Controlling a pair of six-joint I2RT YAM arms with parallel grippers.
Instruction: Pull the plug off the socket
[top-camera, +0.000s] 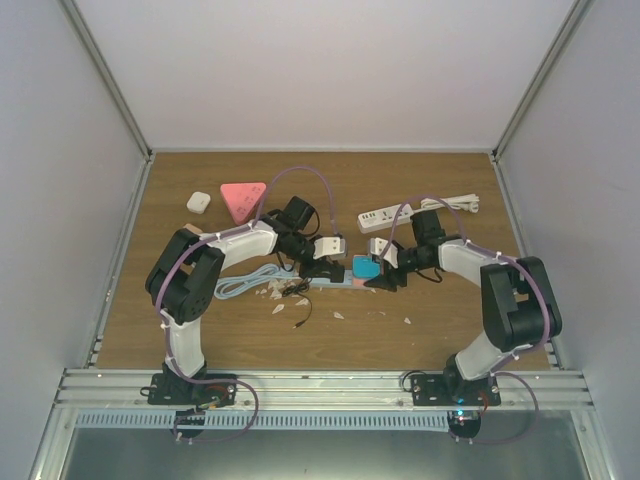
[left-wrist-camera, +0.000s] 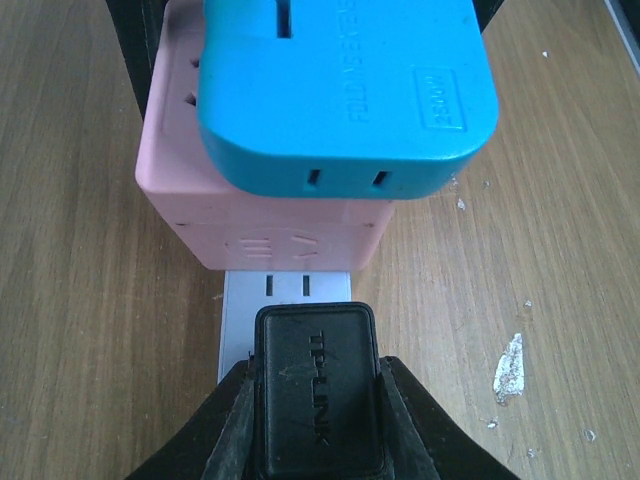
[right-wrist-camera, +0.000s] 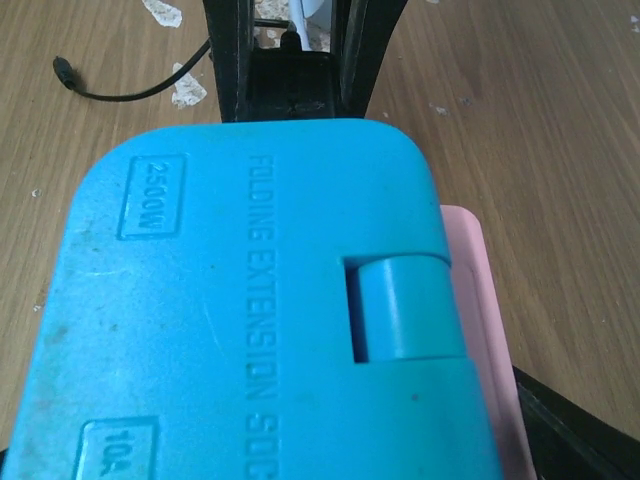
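Near the middle of the wooden tabletop (top-camera: 380, 175), matt brown grain: a stacked cluster of plastic power fittings.

- At the bottom, a flat white socket strip (left-wrist-camera: 285, 298), smooth, cut with narrow slots.
- On that, a pale pink block (left-wrist-camera: 270, 225), boxy, matt, with rounded corners and faint moulded marks.
- On top, a glossy blue folding socket (left-wrist-camera: 340, 90), a rounded slab with embossed lettering and a cylindrical hinge knuckle.

Standing on the white socket strip, just beside the pink block: the black plug (left-wrist-camera: 318, 385), a rounded rectangular body in matt black plastic with raised brand lettering. Prongs hidden underneath.

Left gripper (left-wrist-camera: 318, 415) closed narrowly on the black plug, one dark finger pressed to each long side.

Right gripper (top-camera: 384, 277) at the opposite end of the cluster, up against the blue folding socket. Only one dark finger (right-wrist-camera: 585, 435) visible in the wrist view, low and right, past the pink edge. Width of opening: wide. Any hold: impossible to tell.

Elsewhere on the tabletop:

- Toward the far edge, a pink triangular piece (top-camera: 243, 198) with softened corners.
- Next to it, a small white rounded box (top-camera: 198, 202).
- Toward the far right corner, a long white power strip (top-camera: 400, 214) with cord.
- By the left arm, a looped light blue cable (top-camera: 240, 285).
- Close to the cluster, a thin black lead (right-wrist-camera: 130, 92) with a barrel tip.
- Scattered around, white flakes (left-wrist-camera: 510, 362).
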